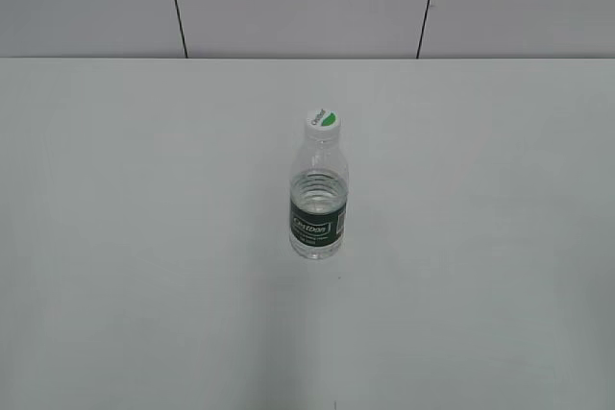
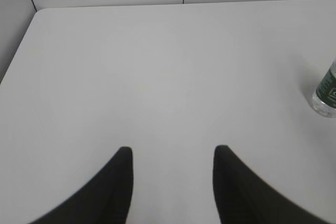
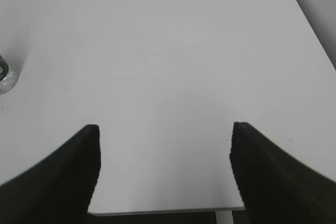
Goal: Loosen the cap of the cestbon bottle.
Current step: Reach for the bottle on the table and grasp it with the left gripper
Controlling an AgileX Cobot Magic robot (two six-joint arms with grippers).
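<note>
The cestbon bottle (image 1: 319, 204), a small clear ribbed plastic water bottle with a dark green label band and white lettering, stands upright near the middle of the plain white tabletop (image 1: 135, 237), its small round white plastic screw cap (image 1: 325, 120) with the green mark on top fully seated as far as I can judge. Nothing is gripping it, so I take the step in hand to be the approach. To do it well, I would bring one tool in low to clamp the ribbed body around the label, firmly enough to stop it spinning but not so hard that the thin plastic buckles, then lower the other tool straight over the cap, centred on its axis, and close on its rim before twisting. The bottle looks light and about half full, so an off-centre push could tip it. My left tool (image 2: 173, 153) hangs above bare tabletop with its dark fingers spread and nothing between them; the bottle's base sits at the far right edge of its view. My right tool (image 3: 164, 132) is likewise spread wide and empty, near the tabletop's front edge, with the bottle just at the left edge.
</note>
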